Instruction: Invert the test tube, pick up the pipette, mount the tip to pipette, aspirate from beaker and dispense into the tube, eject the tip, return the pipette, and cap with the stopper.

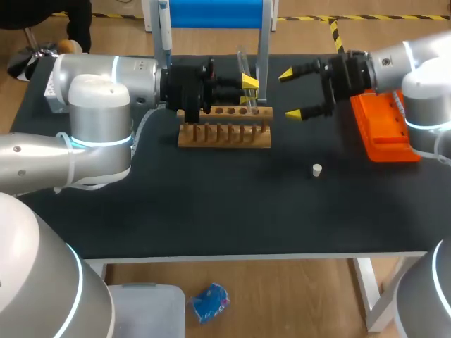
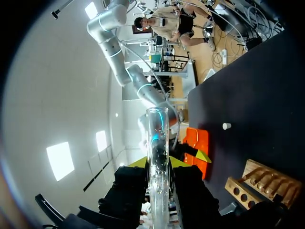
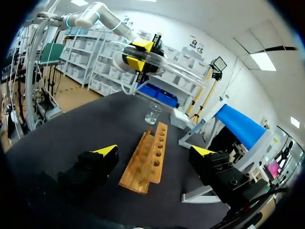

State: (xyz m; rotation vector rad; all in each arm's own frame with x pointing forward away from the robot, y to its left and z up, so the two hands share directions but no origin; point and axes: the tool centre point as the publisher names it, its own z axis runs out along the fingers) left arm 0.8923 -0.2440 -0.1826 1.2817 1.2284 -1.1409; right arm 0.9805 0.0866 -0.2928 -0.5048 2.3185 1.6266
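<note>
Head view: left gripper [image 1: 248, 91] clenched on test tube [image 1: 242, 62] above rack [image 1: 224, 134] near worktop [image 1: 211, 211] rear edge; right gripper [image 1: 291, 94] fingers spread, empty.

- Right gripper [image 3: 153, 150] hangs over the desk [image 3: 71, 129], fingers spread wide, nothing touching either one.
- A wooden rack [image 3: 148, 157] lies flat on the desk straight ahead, lined up with the gap between the fingers, row of holes facing up.
- A little glass beaker [image 3: 152, 113] stands just past the rack's far end, close to the desk's far edge.
- Left gripper [image 3: 138, 55] is up in the air above the beaker, clamped on a clear tube [image 3: 183, 70] that lies nearly level.
</note>
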